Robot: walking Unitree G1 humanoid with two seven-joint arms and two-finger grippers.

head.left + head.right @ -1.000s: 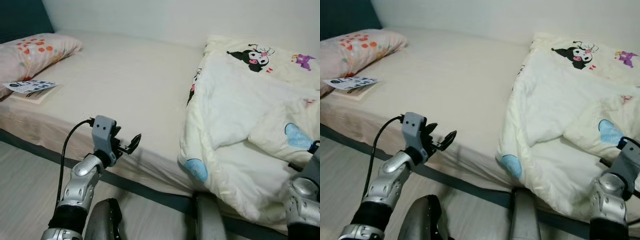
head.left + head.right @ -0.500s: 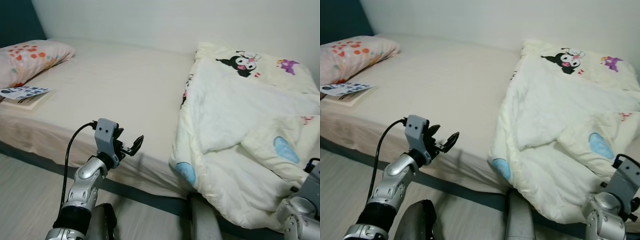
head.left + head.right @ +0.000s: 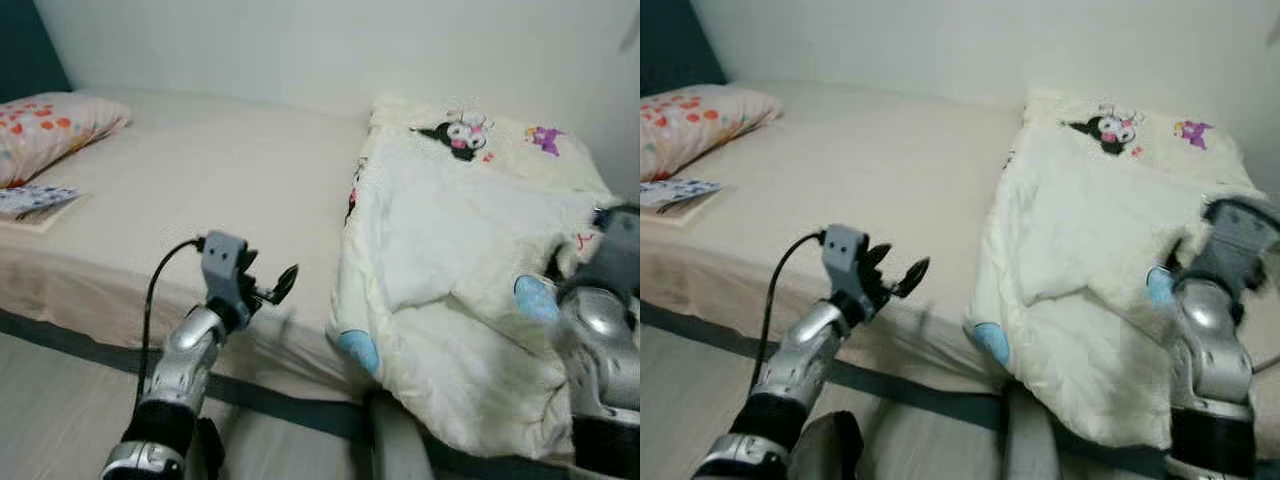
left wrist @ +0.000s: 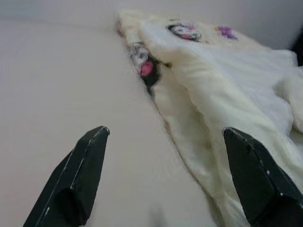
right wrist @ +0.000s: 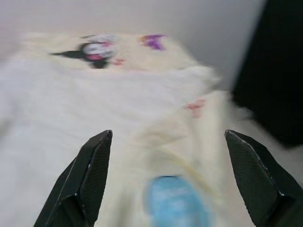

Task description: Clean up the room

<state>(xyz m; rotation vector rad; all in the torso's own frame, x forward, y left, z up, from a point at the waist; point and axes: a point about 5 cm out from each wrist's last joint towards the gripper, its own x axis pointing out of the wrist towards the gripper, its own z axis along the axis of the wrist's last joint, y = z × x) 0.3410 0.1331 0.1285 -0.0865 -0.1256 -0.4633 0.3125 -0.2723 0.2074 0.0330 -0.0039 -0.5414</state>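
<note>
We see a bare cream mattress (image 3: 200, 170) stretching ahead of the left pincer (image 3: 280, 283). A flower-print pillow (image 3: 45, 125) lies far off to its left, a pale wall (image 3: 300, 40) well beyond it. Below it run a dark bed base (image 3: 60, 338) and grey plank floor (image 3: 50, 410).

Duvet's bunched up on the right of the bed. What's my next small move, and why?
Probably lower the right gripper onto the duvet and pinch a fold: its fingers are open just above the crumpled fabric, while the left gripper hangs open over bare mattress.
</note>
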